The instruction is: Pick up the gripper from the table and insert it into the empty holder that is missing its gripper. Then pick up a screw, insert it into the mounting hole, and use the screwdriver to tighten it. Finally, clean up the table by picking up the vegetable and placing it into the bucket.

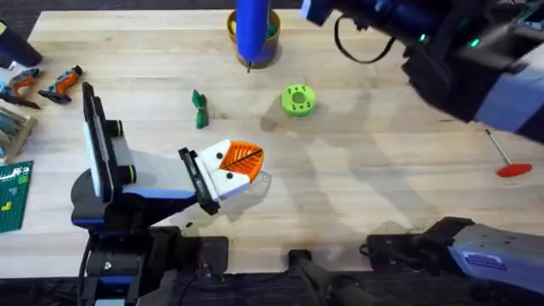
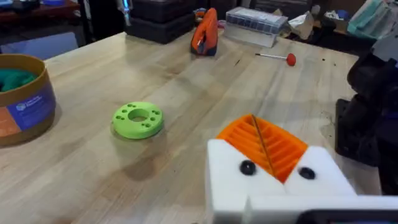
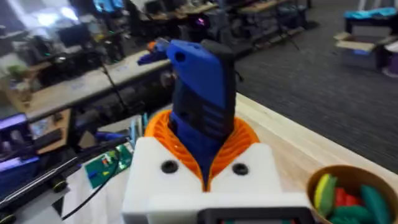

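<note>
Right tool (image 3: pixel 205 177), raised above the desk's (image 1: pixel 357 187) far edge, is clenched on the blue screwdriver (image 1: pixel 252 30), which stands upright between its orange pads (image 3: pixel 239 140), bit pointing down. Below it sits the bucket (image 1: pixel 265 53), with green, red and yellow toys inside. Left tool (image 1: pixel 234 166) lies low near the desk's middle, its orange pads pressed together with nothing between them, both tips in place. A green vegetable (image 1: pixel 200 109) lies on the desk just beyond it, apart from the lime disc (image 1: pixel 297 99), which sits between the vegetable and the right arm. A red-handled tool (image 1: pixel 507 160) rests near the desk's right edge.
</note>
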Controlling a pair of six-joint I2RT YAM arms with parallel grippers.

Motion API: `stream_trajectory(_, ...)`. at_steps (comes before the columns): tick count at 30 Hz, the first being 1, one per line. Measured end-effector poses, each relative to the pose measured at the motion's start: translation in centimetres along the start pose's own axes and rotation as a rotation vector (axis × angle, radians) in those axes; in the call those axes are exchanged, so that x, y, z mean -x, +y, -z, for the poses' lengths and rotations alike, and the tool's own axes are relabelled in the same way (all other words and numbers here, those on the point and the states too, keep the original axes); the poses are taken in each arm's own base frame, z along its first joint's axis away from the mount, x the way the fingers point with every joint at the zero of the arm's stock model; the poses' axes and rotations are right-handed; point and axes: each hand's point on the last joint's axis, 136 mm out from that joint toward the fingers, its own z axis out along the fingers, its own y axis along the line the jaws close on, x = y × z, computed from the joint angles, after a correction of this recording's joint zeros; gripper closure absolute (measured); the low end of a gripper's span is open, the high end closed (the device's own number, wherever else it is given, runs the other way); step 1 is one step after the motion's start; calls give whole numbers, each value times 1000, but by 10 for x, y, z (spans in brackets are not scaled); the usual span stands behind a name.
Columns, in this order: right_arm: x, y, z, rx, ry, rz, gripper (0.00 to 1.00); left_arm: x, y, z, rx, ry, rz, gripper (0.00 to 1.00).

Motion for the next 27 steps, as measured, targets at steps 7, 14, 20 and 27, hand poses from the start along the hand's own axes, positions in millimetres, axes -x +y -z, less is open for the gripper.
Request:
stream_trajectory(7,-7,27,11,161,-51,1,974,0,0,0,0,0,0,988)
stream_trajectory(14,0,67,22,378,-60,70,974,0,0,0,0,0,0,988)
stream_trajectory(20,-8,92,24,485,-33,74,974,0,0,0,0,0,0,988)
stream_trajectory(27,-23,110,18,575,-24,81,974,0,0,0,0,0,1,988)
